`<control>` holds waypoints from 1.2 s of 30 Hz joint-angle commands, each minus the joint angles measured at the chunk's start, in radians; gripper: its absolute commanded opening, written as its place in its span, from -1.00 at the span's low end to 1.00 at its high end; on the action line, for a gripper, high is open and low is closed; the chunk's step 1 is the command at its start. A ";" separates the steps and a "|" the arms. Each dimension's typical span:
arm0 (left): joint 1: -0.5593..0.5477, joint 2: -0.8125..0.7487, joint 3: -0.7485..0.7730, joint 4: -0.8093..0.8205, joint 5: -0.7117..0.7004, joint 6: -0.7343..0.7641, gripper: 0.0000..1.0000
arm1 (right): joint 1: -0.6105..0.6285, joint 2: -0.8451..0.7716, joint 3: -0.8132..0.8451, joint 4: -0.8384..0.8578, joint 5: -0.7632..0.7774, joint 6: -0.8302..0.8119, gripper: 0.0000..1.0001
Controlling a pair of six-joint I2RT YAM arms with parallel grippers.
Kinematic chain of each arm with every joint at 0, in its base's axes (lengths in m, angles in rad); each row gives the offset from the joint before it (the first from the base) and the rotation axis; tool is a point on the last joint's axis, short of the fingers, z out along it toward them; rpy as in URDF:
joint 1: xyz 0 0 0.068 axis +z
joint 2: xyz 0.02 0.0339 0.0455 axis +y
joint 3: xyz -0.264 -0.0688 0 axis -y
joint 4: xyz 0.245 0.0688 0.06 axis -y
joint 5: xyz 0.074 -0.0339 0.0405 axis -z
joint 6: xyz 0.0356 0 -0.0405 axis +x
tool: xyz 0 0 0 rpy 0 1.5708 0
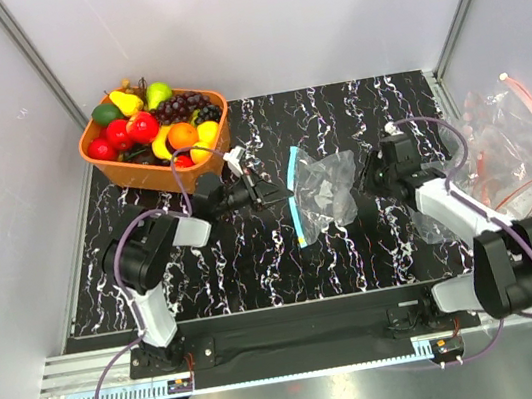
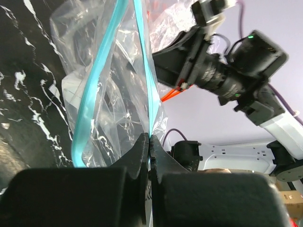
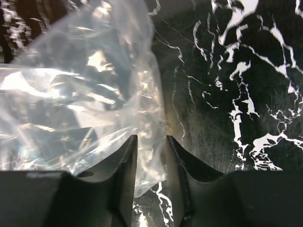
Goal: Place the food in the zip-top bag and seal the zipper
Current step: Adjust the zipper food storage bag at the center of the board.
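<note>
Nearest the bases, the left arm and the right arm both reach in over the black marbled table toward one thing: the clear bag lying mid-table between them.

The left jaws are pressed together on the bag's light blue zipper. The left wrist view shows the strip caught right in the seam between the two tips. In that view the zipper's two halves stand wide apart near the grip and draw together toward the top, so the mouth stands open and not sealed.

The right jaws come at the other end of the bag and stand apart with a gap between them. In the right wrist view crumpled clear film lies over and into that gap, but nothing looks clamped. I cannot tell whether the tips touch the film.

I see nothing inside the bag, only creased plastic and the table showing through.

Farther back, at the far left, the fruit sits heaped in the orange basket: the red, orange and yellow pieces are there among grapes and green ones. Off the table's right edge lies a pile of spare bags with red strips.

By my reading the task is at its very start. The mouth is being held, and no fruit is loaded. Every piece has yet to be carried over and the zipper pressed shut.
</note>
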 commanded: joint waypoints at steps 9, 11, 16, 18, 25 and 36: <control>-0.081 -0.182 0.141 -0.434 -0.110 0.293 -1.00 | -0.001 -0.224 0.164 -0.120 -0.320 -0.106 -0.05; -0.099 -0.216 0.172 -0.538 -0.156 0.354 -1.00 | 0.008 -0.221 0.200 -0.141 -0.388 -0.090 -0.03; -0.140 -0.268 0.224 -0.693 -0.236 0.439 -1.00 | 0.056 -0.210 0.266 -0.167 -0.434 -0.038 -0.02; -0.150 -0.284 0.239 -0.736 -0.258 0.462 -1.00 | 0.077 -0.205 0.280 -0.173 -0.439 -0.001 -0.06; -0.202 -0.305 0.324 -0.866 -0.333 0.542 -1.00 | 0.143 -0.167 0.325 -0.172 -0.447 0.055 -0.13; -0.261 -0.313 0.370 -0.945 -0.434 0.611 -1.00 | 0.228 -0.075 0.403 -0.310 -0.212 0.052 0.04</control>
